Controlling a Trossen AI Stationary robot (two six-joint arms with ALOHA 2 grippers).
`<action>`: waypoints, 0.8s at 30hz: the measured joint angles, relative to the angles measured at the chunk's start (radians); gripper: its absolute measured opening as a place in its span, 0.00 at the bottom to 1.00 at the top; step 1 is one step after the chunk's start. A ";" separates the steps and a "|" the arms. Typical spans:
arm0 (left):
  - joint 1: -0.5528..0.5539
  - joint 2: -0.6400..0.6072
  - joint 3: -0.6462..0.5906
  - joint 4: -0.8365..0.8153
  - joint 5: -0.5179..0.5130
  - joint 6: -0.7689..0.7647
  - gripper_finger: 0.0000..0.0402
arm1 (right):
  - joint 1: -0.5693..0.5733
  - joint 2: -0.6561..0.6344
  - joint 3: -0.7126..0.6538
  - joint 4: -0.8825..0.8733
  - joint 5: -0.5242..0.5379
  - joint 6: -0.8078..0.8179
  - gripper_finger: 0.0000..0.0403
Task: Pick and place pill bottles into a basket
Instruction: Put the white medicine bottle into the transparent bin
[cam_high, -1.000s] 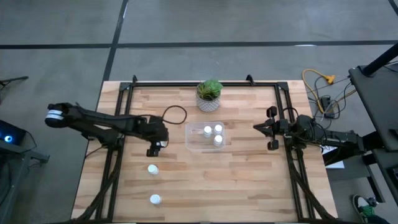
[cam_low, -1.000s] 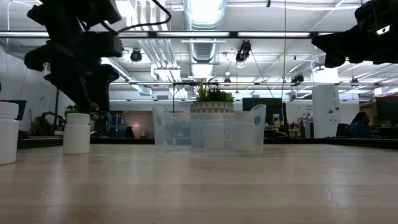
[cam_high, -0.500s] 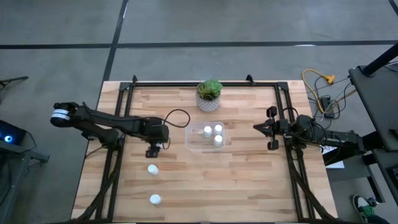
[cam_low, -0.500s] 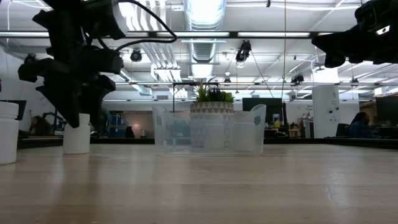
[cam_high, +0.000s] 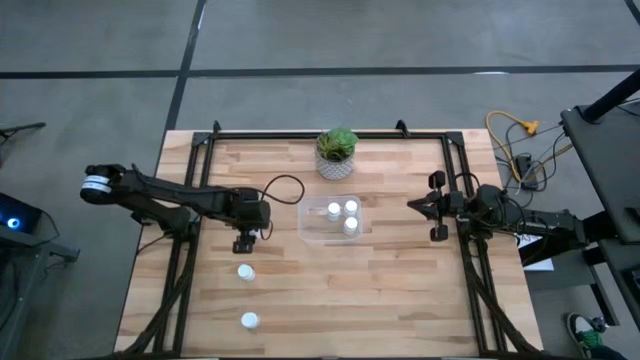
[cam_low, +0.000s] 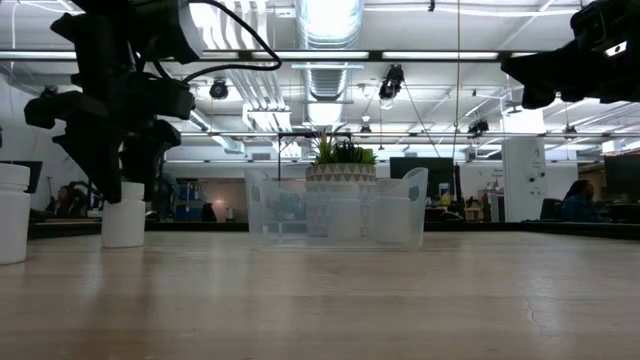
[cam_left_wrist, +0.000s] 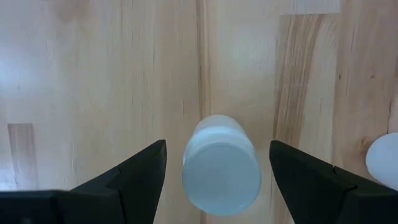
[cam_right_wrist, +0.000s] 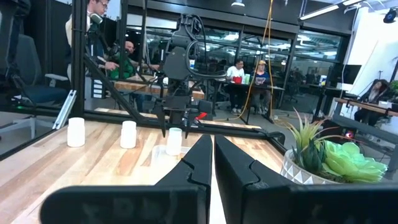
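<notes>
The left tool (cam_left_wrist: 217, 168) hung over the wooden surface (cam_high: 400, 290) with its dark fingers (cam_left_wrist: 134, 171) spread wide on either side of a small white capped pill bottle (cam_left_wrist: 221, 165), gripping nothing yet. A second loose bottle (cam_high: 249, 321) stood nearer the front edge. Three bottles (cam_high: 343, 216) already sat in the clear, low-walled plastic basket (cam_high: 306, 226) mid-surface, so roughly half the visible work seemed done. The right tool (cam_right_wrist: 211, 158), fingers pressed together and empty, waited at the right side.

Open-plan lab or office workspace. Exposed ceiling ducts (cam_low: 325, 40), strip lighting, people seated at desks (cam_right_wrist: 249, 87) behind glass partitions, grey floor (cam_high: 320, 40), wooden bench (cam_high: 340, 290) on black frame.
</notes>
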 joint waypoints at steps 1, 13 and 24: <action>0.000 0.000 0.000 0.000 0.001 0.000 0.66 | 0.000 0.000 0.000 0.000 0.000 0.000 0.02; 0.000 0.000 0.001 -0.016 -0.006 -0.018 0.35 | 0.000 0.000 0.000 0.000 0.000 0.000 0.02; 0.000 0.003 0.133 -0.101 0.007 0.036 0.35 | 0.000 0.000 0.000 0.000 0.000 -0.001 0.02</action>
